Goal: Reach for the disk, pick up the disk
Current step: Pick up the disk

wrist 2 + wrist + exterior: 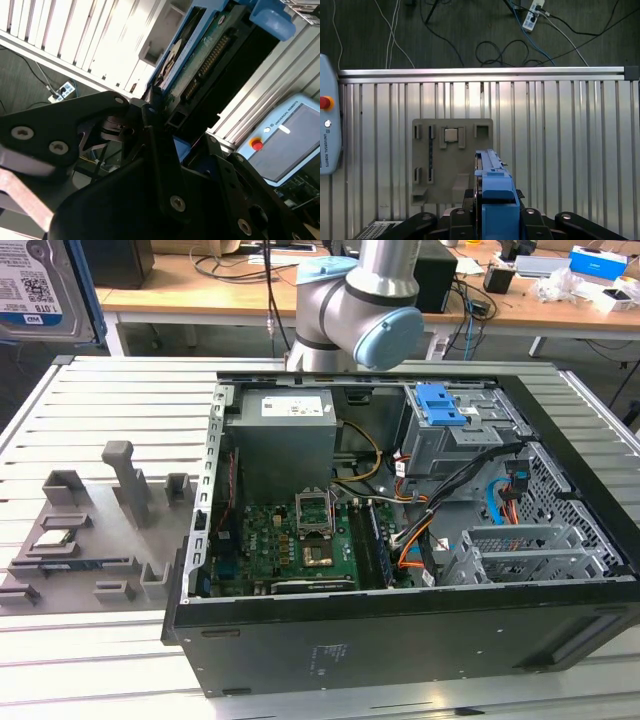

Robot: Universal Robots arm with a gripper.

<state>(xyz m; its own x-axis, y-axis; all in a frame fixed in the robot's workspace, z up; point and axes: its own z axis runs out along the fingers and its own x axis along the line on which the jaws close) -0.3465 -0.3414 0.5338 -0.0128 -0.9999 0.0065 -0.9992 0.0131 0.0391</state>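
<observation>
**Disk clamped by its faces, high over the counter**

You have the disk point(492, 197) in the jaws. In both wrist views they are closed on its broad faces, over the blue bracket. It hangs in the air above the slatted counter point(560, 150), well off to the exterior view's left of the open computer case point(400, 640). Treat it as stiff, dense and sensitive to shock. Smooth metal may slip, so I'd keep to the bracket, never the bare circuit board point(210, 55).
</observation>
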